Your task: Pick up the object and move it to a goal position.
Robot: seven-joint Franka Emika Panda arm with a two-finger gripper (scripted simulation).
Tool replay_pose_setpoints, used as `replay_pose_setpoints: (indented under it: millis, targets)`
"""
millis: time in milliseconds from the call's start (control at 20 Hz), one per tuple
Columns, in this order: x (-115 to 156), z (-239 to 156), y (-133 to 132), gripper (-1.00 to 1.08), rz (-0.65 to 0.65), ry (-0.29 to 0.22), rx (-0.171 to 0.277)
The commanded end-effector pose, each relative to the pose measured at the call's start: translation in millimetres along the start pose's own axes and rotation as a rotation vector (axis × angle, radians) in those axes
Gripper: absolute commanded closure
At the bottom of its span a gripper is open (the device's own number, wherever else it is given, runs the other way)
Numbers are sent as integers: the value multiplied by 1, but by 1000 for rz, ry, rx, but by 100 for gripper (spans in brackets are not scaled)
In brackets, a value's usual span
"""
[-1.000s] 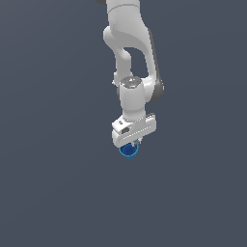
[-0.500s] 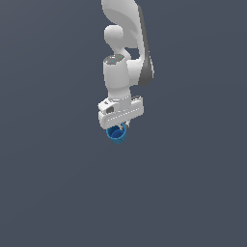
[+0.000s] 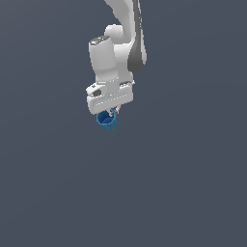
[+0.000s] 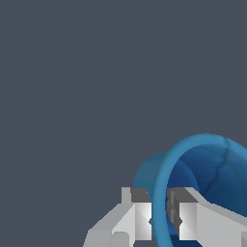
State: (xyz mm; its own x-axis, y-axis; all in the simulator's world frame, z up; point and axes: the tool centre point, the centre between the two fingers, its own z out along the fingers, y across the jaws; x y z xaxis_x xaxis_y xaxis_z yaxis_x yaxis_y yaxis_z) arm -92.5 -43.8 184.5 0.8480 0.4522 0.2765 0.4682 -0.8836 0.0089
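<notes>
The object (image 3: 107,121) is a small bright blue cup hanging just below the white gripper (image 3: 112,114) in the exterior view, tilted, with its open mouth partly showing. The wrist view shows the object (image 4: 202,166) large, its hollow darker inside facing the camera. The gripper (image 4: 160,212) is shut on the cup's rim wall, one finger outside and one finger inside the cup. The arm reaches down from the top of the exterior view, and the cup hangs from it against the plain grey.
A plain dark grey surface (image 3: 183,183) fills both views, with no other objects or edges in sight.
The arm has carried the blue cup toward the exterior view's left and slightly upward, and the wrist has turned. The grip on the cup is unchanged.
</notes>
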Motion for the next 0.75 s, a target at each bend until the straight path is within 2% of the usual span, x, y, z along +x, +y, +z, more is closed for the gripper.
replay_pose_setpoints:
  millis: [0,350,700]
  targets:
    - [-10,-12,4,108,-1,4,0]
    - [-31,-36,12,108,0,5,2]
    - [-39,-45,16,108,0,5,2]
